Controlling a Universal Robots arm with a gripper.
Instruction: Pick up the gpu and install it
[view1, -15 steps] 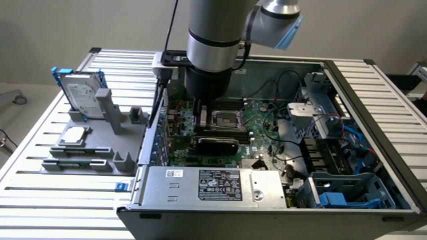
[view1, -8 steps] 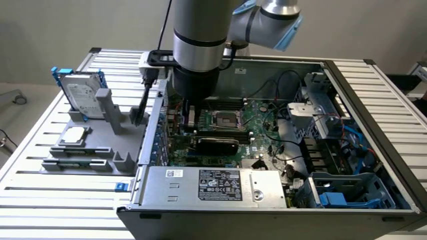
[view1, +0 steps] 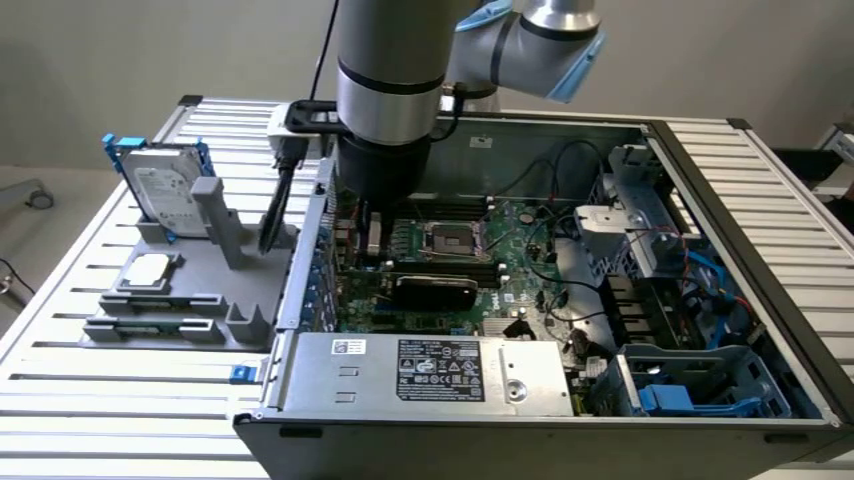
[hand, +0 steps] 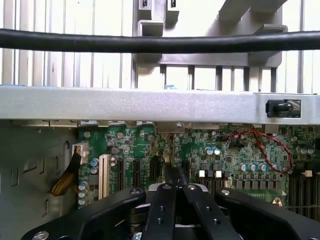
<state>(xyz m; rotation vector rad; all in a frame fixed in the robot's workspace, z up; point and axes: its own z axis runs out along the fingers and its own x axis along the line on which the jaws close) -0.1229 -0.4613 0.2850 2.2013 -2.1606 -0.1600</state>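
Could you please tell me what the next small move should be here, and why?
Probably a gentle press down on the gpu, to seat it. The shut gripper hangs low inside the open case over the expansion slots of the motherboard, and the card stands upright on the board right by it. Whether it is fully seated, I cannot tell.

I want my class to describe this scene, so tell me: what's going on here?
A robot arm reaches down into an open computer case lying on a slatted table. Its gripper is shut, low over the expansion slots of the motherboard. The gpu, black shroud showing, sits on the motherboard right beside the arm's end; whether it is fully seated cannot be told.
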